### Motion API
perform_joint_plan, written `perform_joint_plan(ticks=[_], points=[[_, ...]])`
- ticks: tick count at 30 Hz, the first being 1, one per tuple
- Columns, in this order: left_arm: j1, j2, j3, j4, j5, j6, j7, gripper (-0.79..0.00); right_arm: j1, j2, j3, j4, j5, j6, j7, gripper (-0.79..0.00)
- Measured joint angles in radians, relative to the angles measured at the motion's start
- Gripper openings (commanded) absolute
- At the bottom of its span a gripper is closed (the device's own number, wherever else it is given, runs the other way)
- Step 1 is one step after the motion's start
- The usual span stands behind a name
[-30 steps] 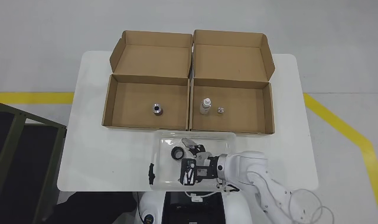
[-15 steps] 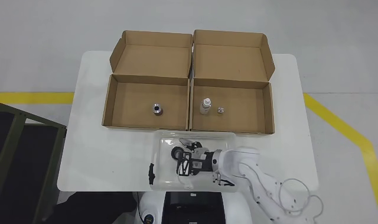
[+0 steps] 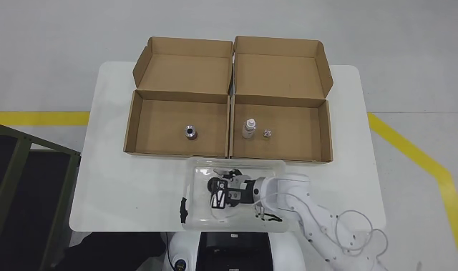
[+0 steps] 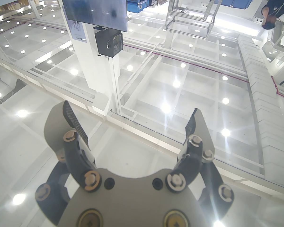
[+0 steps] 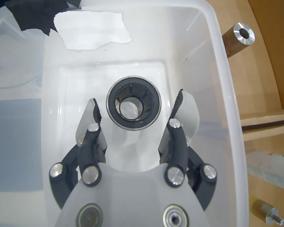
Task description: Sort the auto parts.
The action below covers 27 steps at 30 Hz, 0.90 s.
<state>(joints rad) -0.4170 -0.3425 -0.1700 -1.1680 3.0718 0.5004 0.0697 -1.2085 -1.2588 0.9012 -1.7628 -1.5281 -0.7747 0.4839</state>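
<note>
A black ring-shaped bearing (image 5: 133,105) stands on end on the floor of a clear plastic bin (image 5: 217,36). My right gripper (image 5: 136,100) is open inside the bin, one finger on each side of the bearing and apart from it. From above, the right gripper (image 3: 218,192) sits over the bin's (image 3: 197,164) left half. In the left cardboard box (image 3: 136,128) lies a metal cylinder (image 3: 190,131). A white bottle-shaped part (image 3: 249,127) and a small bolt piece (image 3: 267,133) sit in the right box (image 3: 315,128). My left gripper (image 4: 130,112) is open, pointing up at a ceiling.
Both boxes stand side by side behind the bin with their lids folded back. The metal cylinder (image 5: 239,40) is just past the bin wall. Torn white paper (image 5: 92,29) and black tape (image 5: 37,12) stick to the bin's left end.
My right gripper has slid left along the bin and now stands astride the black bearing. The parts in the boxes have not moved.
</note>
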Motion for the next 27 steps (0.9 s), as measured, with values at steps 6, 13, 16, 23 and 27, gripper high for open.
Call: perform_joint_plan(ticks=[6,13,16,23,27], points=[[0.000,0.000,0.000,0.000,0.000,0.000,0.000,0.000,0.014,-0.001,-0.011,0.010,0.014,0.010,0.014,-0.271],[0.000,0.000,0.000,0.000,0.000,0.000,0.000,0.000,0.025,-0.002,-0.026,0.023,0.029,0.013,0.013,-0.342],[0.000,0.000,0.000,0.000,0.000,0.000,0.000,0.000,0.031,-0.003,-0.032,0.032,0.035,0.013,0.011,-0.413],[0.000,0.000,0.000,0.000,0.000,0.000,0.000,0.000,0.035,-0.002,-0.041,0.038,0.052,0.010,0.005,-0.702],[0.000,0.000,0.000,0.000,0.000,0.000,0.000,0.000,0.037,-0.001,-0.042,0.034,0.067,0.004,0.005,-0.785]])
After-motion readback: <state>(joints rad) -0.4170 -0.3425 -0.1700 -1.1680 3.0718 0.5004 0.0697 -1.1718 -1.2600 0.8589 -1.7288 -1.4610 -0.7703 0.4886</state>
